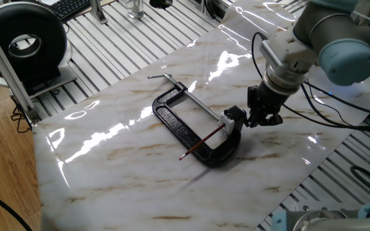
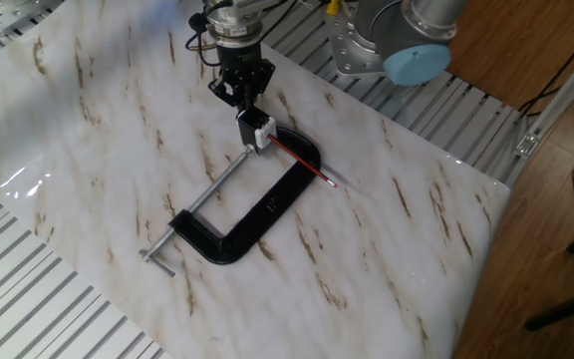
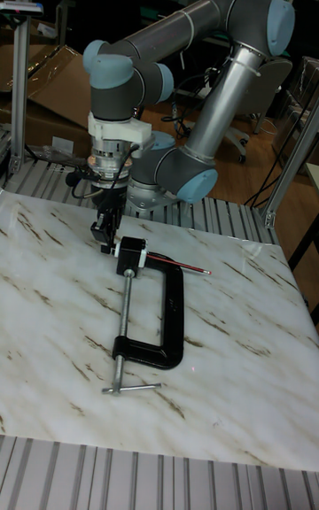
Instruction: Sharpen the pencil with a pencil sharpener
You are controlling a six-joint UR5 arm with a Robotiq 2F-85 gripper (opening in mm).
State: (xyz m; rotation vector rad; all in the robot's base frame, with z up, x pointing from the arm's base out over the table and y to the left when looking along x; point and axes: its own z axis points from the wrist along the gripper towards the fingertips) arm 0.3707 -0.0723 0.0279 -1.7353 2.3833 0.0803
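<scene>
I see the claw (image 1: pixel 263 119) just behind the pencil sharpener (image 1: pixel 227 121), holding nothing, though whether it's open or shut is unclear. The pencil (image 1: pixel 202 142) slants away from it across the C-clamp (image 1: pixel 191 128) on the bench (image 1: pixel 121 167).

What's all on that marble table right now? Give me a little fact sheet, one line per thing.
table: marble-patterned top
clamp: big black C-shaped clamp lying flat, silver rod along its open side
pencil sharpener: small whitish block at the rod's end, inside the clamp's mouth
pencil: thin red pencil lying across the clamp's frame, one end at the sharpener, pale end pointing away
gripper: just beyond the sharpener end of the clamp, holding nothing visible; open or shut unclear
</scene>
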